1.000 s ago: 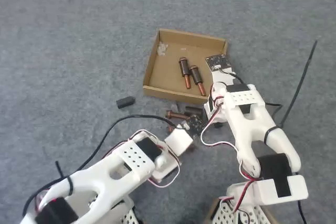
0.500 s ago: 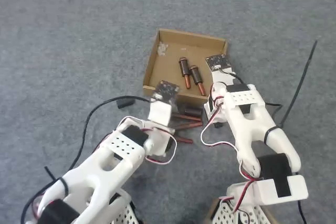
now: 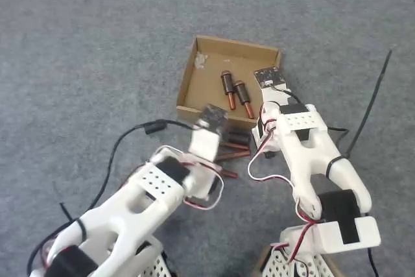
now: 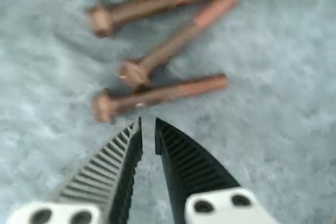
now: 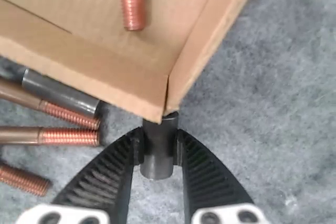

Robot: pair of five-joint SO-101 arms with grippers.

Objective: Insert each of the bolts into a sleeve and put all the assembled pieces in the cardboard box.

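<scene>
Left wrist view: the left gripper (image 4: 147, 125) is nearly closed, with only a narrow slit between its ribbed jaws, and it holds nothing. Its tips hang just short of the nearest bolt (image 4: 157, 94). That bolt lies flat on the grey desk (image 4: 283, 129), with its long axis across the line of the jaws. Its flanged head is at one end and its threaded copper tip at the other. Two other bolts (image 4: 173, 51) lie just beyond it, roughly parallel but fanned a little, and their shanks almost meet at the far end.

As I read it, the next move depends on that crosswise lie. The jaws would need to open wider and come down astride the shank of the nearest bolt, which is already square to them. The left arm is clearly the closer one to these bolts.

In the right wrist view, the right gripper (image 5: 157, 137) is clamped on a dark sleeve (image 5: 157, 161). The sleeve's axis runs along the fingers, and its open end sits right at the outer corner of the cardboard box (image 5: 210, 40).

In the high view, two assembled pieces (image 3: 235, 94) already lie side by side inside the box. The loose bolts sit on the desk just outside its near wall, between the two arms.
</scene>
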